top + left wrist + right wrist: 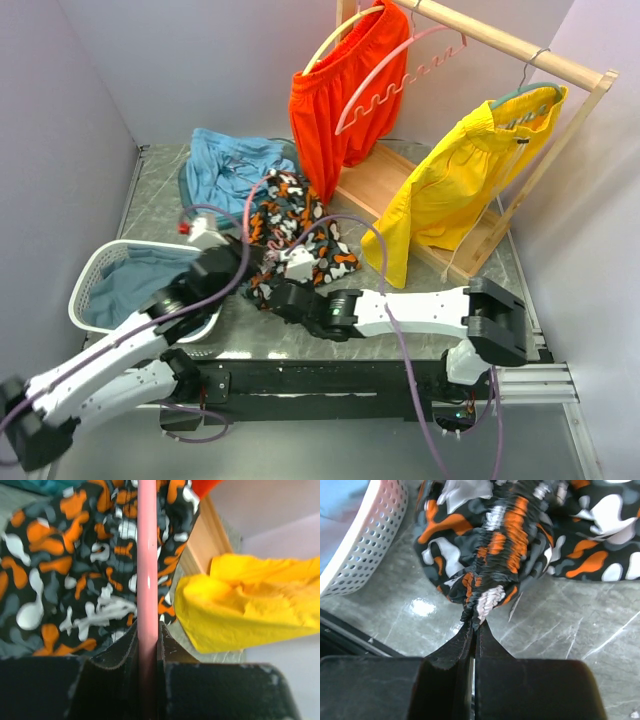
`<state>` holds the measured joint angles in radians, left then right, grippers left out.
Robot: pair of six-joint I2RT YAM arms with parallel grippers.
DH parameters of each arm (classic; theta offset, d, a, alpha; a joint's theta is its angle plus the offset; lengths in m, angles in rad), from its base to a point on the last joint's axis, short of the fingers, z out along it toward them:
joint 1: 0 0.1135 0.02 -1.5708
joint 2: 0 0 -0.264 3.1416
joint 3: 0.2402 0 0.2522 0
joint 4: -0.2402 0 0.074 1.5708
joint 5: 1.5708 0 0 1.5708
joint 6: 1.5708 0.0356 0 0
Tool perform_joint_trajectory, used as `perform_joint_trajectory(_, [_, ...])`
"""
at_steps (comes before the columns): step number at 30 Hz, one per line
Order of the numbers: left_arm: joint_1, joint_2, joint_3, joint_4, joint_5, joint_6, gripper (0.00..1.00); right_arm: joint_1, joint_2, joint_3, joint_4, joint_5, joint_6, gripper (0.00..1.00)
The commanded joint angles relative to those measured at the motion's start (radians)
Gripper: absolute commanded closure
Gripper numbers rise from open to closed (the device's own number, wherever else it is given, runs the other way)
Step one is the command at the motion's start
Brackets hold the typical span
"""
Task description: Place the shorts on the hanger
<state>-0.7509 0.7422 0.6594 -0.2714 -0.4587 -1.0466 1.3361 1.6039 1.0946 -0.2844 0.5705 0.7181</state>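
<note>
Status: both grasps are made, but the hanging is not done. The left gripper (148, 636) is clamped narrow on the pink hanger (148, 570), whose bar runs across the shorts (495, 540). The right gripper (474, 626) is pinched tight on a gathered edge of the waistband. The shorts lie crumpled on the table (580, 630), near the rack (520, 50). Remaining: pass the fabric over the hanger. Fabric: soft, bunched, with a black, orange and white blotched print.
</note>
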Motion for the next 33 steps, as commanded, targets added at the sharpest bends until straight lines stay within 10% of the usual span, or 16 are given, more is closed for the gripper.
perform_joint_trajectory(1, [-0.135, 0.144, -0.014, 0.139, -0.119, -0.058, 0.99, 0.014, -0.123, -0.085, 0.063, -0.156, 0.072, 1.0])
perform_joint_trajectory(6, [-0.254, 0.25, 0.006, 0.107, -0.198, -0.088, 0.87, -0.002, -0.231, -0.243, 0.151, -0.184, 0.121, 1.0])
perform_joint_trajectory(10, [-0.306, 0.283, -0.024, 0.083, -0.241, -0.136, 0.98, -0.009, -0.26, -0.28, 0.149, -0.176, 0.138, 1.0])
perform_joint_trajectory(20, [-0.326, 0.302, -0.051, 0.196, -0.144, 0.02, 0.45, -0.014, -0.272, -0.338, 0.165, -0.193, 0.141, 1.0])
perform_joint_trajectory(33, [-0.216, 0.218, -0.03, 0.109, -0.15, 0.062, 0.36, -0.025, -0.289, -0.414, 0.218, -0.23, 0.15, 1.0])
